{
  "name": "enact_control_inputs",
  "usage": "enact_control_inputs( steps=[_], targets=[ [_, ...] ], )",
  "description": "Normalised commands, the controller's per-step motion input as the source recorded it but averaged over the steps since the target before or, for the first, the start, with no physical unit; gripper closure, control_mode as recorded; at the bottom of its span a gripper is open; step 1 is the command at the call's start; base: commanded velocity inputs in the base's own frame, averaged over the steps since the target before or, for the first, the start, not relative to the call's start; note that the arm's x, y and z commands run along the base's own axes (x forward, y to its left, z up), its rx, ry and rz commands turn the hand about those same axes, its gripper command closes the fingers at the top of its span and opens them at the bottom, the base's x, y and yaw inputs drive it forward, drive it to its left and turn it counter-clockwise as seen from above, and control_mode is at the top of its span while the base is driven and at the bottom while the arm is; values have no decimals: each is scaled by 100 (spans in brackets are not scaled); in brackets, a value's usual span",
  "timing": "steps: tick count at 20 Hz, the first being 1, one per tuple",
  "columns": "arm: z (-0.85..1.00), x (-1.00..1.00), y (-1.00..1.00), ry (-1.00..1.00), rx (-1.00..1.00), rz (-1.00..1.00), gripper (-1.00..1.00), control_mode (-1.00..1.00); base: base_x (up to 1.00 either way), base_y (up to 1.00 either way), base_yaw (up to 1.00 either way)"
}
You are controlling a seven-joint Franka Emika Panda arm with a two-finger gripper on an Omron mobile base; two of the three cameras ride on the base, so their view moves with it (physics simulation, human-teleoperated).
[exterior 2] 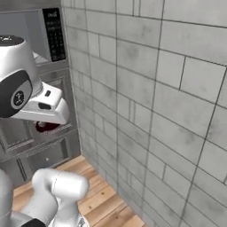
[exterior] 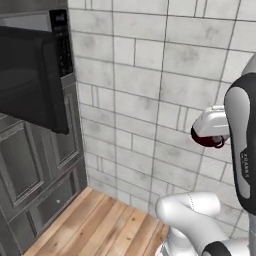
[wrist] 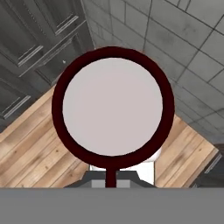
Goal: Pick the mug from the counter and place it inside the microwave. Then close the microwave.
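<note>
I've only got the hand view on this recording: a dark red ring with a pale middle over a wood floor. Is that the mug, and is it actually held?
Observer: Yes. In the left base view the mug hangs under the gripper, lifted in the air in front of the tiled wall, so it is held.
Operator: Is the microwave open?
Observer: Its black door stands swung out, with the keypad panel beside it.
Operator: Is the mug near the opening yet?
Observer: Not in that view; the mug sits far right of the door and lower than the keypad. In the right base view it is level with the grey cabinets below the microwave.
</note>
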Motion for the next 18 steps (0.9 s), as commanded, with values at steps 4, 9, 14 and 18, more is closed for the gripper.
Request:
enact_control_inputs(
  steps=[4, 9, 14, 18],
  targets=[
    [0, 0, 0, 0, 0, 0, 100, 100, 64, 0, 24],
    [0, 0, 0, 0, 0, 0, 100, 100, 89, -2, 44],
    [0, 0, 0, 0, 0, 0, 100, 100, 86, -6, 49],
    [0, 0, 0, 0, 0, 0, 100, 100, 69, -3, 52]
  ],
)
